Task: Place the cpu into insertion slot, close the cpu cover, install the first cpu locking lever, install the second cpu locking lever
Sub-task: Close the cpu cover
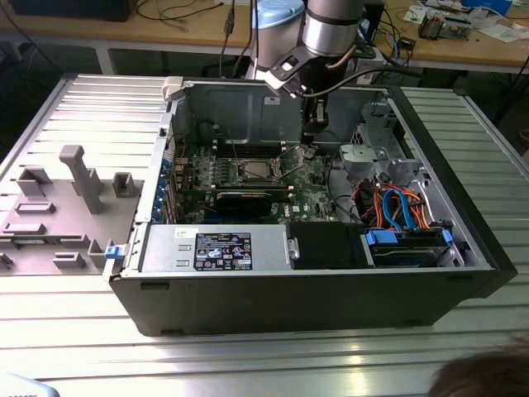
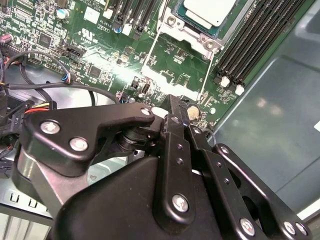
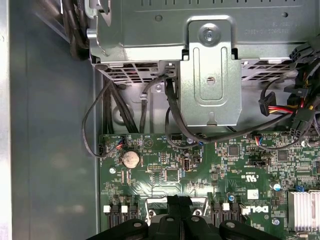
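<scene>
computer case: open on the ribbed surface.
gripper: inside the case; fingers pressed together, holding nothing visible.
insertion slot: to the exterior view's left of the gripper.
cpu cover: stands open.
cpu: seated; second wrist view shows a locking lever running toward the fingertips.

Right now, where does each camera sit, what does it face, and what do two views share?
Exterior view: off the arm, looking down into the computer case; arm shows.
Second wrist view: on the wrist, facing green board and cpu; claw shows.
First wrist view: on the wrist, facing green board and metal bracket; claw shows.
Both wrist views share claw and green board.
</scene>
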Controlling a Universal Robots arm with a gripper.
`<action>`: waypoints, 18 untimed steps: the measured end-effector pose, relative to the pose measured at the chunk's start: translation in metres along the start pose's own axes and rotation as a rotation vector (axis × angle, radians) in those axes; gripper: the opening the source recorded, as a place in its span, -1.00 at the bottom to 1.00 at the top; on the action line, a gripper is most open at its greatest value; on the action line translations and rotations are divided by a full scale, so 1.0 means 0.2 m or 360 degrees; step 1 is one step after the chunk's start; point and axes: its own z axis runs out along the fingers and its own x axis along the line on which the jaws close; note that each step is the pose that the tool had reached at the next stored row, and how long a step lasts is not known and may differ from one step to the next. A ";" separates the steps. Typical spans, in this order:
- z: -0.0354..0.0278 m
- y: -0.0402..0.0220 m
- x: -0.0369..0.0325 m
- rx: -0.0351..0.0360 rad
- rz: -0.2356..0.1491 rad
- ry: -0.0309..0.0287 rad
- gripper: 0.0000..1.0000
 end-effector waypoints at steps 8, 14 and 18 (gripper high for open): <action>0.005 0.006 0.000 0.0000 0.0000 0.00001 -0.79; 0.008 0.009 0.000 0.0000 0.0000 0.00000 -0.79; 0.010 0.012 0.000 0.0000 0.0000 -0.00001 -0.79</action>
